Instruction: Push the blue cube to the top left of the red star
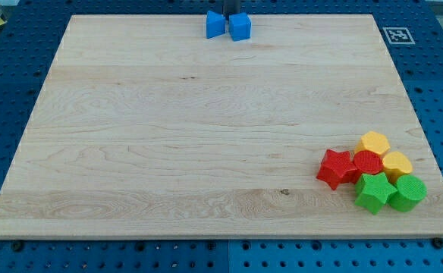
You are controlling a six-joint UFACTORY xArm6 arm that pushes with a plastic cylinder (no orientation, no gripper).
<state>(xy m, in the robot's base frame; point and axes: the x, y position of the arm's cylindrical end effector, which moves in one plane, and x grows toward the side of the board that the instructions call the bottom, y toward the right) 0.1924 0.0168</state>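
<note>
The blue cube (240, 26) sits at the top edge of the wooden board (206, 152), near the middle. A second blue block (216, 24), wedge-like in shape, is just to its left. My tip (229, 14) comes down from the view's top, in the narrow gap between the two blue blocks, behind them; only a short dark piece of the rod shows. The red star (337, 167) lies far off at the lower right, on the left side of a cluster of blocks.
The cluster beside the red star holds a red round block (367, 163), two yellow blocks (374, 142) (397, 162), a green star (374, 192) and a green round block (408, 192). A black-and-white marker tag (397, 35) is at the board's top right corner.
</note>
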